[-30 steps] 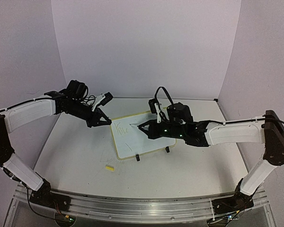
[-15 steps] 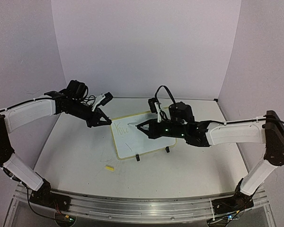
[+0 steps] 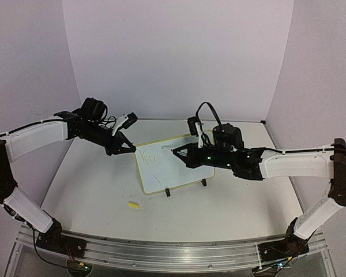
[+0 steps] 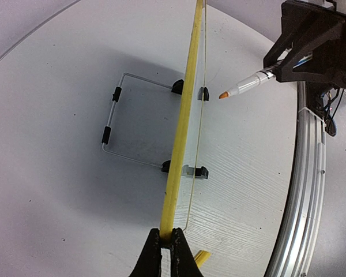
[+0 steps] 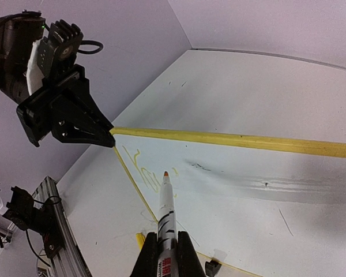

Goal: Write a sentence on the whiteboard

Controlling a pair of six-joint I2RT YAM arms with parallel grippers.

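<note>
Both grippers are clamped on something. The left gripper (image 3: 131, 149) pinches the upper left corner of the whiteboard (image 3: 173, 170), which stands tilted on its black clip feet mid-table, and the right gripper (image 3: 176, 152) grips a marker (image 5: 166, 199). Its orange tip sits just right of the sentence (image 5: 139, 166) — a few faint yellowish strokes — though whether it touches the surface is unclear.

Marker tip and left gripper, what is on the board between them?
Right wrist view: the faint yellow-green writing sits on the whiteboard between the tip of the marker and the left gripper, which pinches the board's corner.
</note>
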